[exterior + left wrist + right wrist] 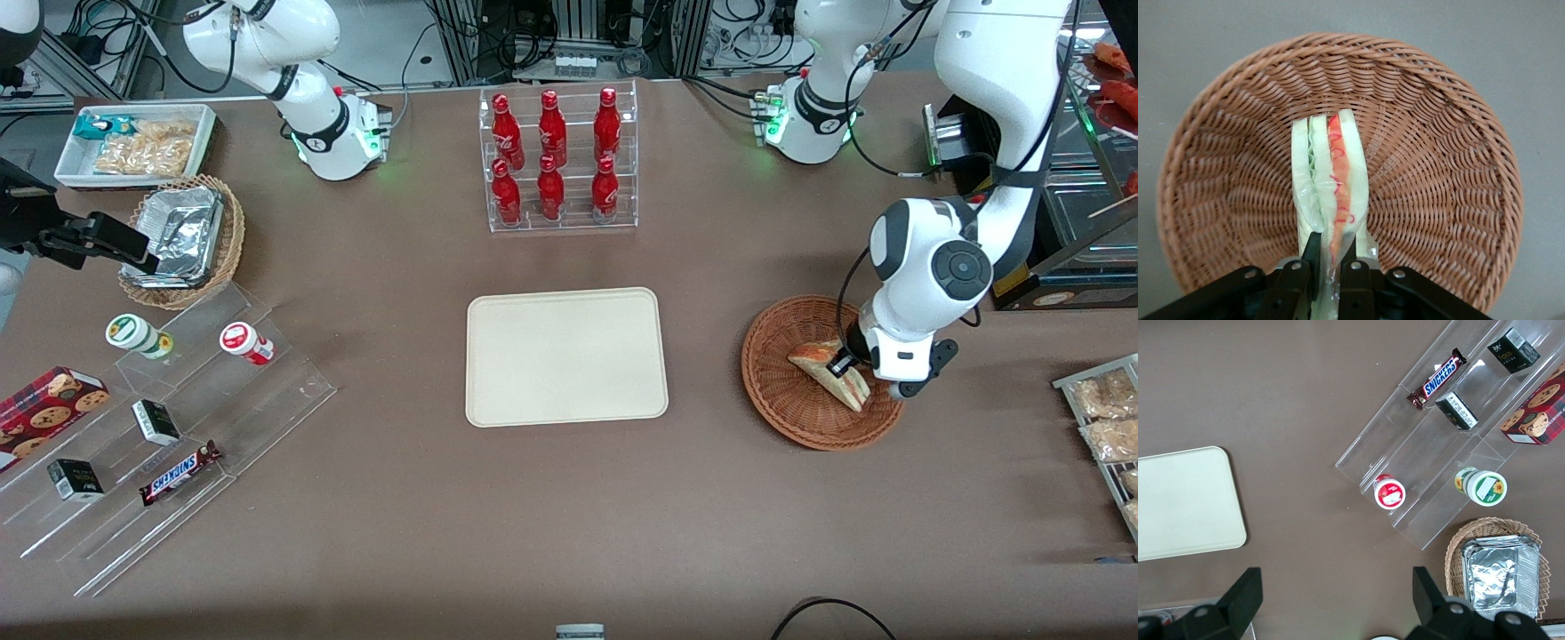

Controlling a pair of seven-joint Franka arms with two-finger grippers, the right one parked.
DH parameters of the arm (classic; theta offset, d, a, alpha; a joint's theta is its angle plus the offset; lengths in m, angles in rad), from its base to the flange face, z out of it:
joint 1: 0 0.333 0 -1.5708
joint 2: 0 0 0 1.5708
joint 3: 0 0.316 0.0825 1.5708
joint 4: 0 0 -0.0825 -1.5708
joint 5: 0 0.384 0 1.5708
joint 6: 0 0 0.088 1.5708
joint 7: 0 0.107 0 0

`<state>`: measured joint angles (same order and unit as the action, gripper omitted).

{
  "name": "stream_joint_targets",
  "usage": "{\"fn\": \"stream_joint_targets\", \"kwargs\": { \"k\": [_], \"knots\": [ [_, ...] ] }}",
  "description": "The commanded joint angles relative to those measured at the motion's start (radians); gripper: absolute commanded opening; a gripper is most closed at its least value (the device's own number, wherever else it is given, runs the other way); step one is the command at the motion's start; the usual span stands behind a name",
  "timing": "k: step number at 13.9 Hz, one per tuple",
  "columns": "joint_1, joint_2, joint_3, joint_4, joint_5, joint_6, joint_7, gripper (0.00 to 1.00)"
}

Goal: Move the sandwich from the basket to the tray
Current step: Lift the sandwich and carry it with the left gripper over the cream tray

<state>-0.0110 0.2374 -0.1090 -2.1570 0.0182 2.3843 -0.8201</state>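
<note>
Down inside the reddish-brown wicker basket (822, 373), at the working arm's end of the worktop (569, 516): the pincer (1329, 263), lowered onto the sandwich (1330, 193). Pressed against the wedge from both flat bread faces, one black fingertip (1313, 250) on each side, so pinching the sandwich at its end nearest the wrist. Gripped across the layers, probably so that bread and pink-red filling are squeezed together and not pulled apart. Sandwich standing on its edge in the bowl of the basket, layers upright, a bit of clear wrap visible near the fingertips. Not possible to tell if already off the weave or touching it.

Near the middle of the worktop, well apart from the basket: the cream-beige tray (566, 356), flat and with nothing on it, so ready as the target. Farther from the front camera than the tray: a clear rack of red bottles (558, 160), not in a direct path between basket and tray.

Judged step: grasp made, lift out of the basket not yet done.
</note>
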Motion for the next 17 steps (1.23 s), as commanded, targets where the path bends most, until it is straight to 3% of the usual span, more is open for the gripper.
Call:
{"fn": "stream_joint_targets", "kwargs": {
  "k": [1,4,6,14,17],
  "knots": [
    [-0.009,-0.078,-0.004,0.127,0.0,-0.242,0.009,0.07],
    [-0.02,-0.05,-0.087,0.351,0.0,-0.477,0.015,0.07],
    [-0.046,-0.021,-0.147,0.442,-0.001,-0.533,0.003,0.07],
    [-0.343,0.197,-0.169,0.608,0.003,-0.516,-0.001,0.09],
    [-0.406,0.261,-0.173,0.625,0.006,-0.443,0.015,0.09]
  ]
}}
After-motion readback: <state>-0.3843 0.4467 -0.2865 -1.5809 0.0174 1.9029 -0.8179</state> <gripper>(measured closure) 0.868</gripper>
